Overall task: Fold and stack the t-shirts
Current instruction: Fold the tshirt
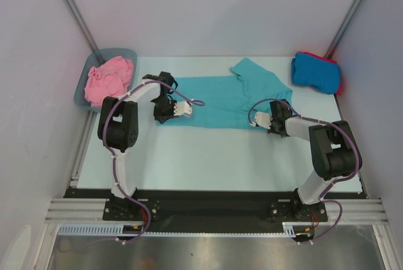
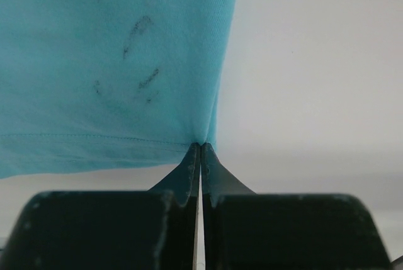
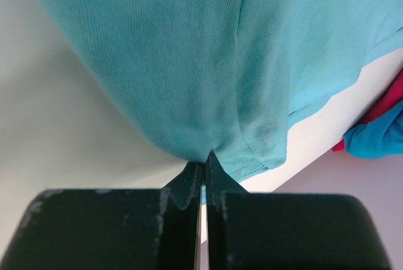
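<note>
The teal t-shirt (image 1: 220, 100) lies spread in the middle of the desk (image 1: 189, 157). The left fingers (image 2: 187, 172) are pressed together on its hem at the left; the right fingers (image 3: 191, 180) pinch its edge at the right.

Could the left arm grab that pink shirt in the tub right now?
Probably not yet: the left arm's fingers are pinched shut on the teal shirt. The pink shirt lies close by, nothing between.
</note>
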Motion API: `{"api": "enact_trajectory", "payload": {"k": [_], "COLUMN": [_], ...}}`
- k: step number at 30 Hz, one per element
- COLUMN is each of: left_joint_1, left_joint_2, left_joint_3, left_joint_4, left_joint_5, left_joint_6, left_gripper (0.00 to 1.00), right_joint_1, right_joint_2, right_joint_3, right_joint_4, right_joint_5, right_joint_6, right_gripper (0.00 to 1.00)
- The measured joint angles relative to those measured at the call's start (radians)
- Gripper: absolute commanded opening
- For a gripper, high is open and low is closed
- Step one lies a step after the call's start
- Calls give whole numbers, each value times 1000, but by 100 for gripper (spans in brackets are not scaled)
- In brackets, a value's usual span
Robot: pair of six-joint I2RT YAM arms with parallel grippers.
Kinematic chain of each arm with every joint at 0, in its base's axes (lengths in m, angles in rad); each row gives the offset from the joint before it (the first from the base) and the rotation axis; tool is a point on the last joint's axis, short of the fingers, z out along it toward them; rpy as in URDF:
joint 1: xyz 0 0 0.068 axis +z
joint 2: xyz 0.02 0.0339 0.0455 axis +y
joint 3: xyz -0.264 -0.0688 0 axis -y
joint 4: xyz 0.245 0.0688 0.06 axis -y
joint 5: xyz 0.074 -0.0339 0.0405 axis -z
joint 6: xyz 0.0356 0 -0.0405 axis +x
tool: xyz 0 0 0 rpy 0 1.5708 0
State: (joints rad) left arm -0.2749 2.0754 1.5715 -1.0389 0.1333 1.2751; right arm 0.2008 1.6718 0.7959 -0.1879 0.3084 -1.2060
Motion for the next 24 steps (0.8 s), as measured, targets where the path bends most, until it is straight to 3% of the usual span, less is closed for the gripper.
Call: {"api": "enact_trajectory", "payload": {"k": [21, 23, 24], "left_joint_1": [6, 6, 6], "left_joint_2": [-9, -9, -10], "left_joint_3": [-21, -21, -21], "left_joint_4": [-67, -75, -80], "left_joint_5": [-46, -45, -45], "left_joint_6": [60, 62, 63], "left_gripper": [0, 0, 1], "right_joint_1": [-64, -64, -64], "right_joint_2": [0, 2, 3], "right_joint_3": [6, 10, 12], "right_joint_4": [2, -2, -5], "right_joint_5": [-37, -37, -37], "right_joint_6": [-62, -62, -62], "right_gripper": [0, 7, 19]}}
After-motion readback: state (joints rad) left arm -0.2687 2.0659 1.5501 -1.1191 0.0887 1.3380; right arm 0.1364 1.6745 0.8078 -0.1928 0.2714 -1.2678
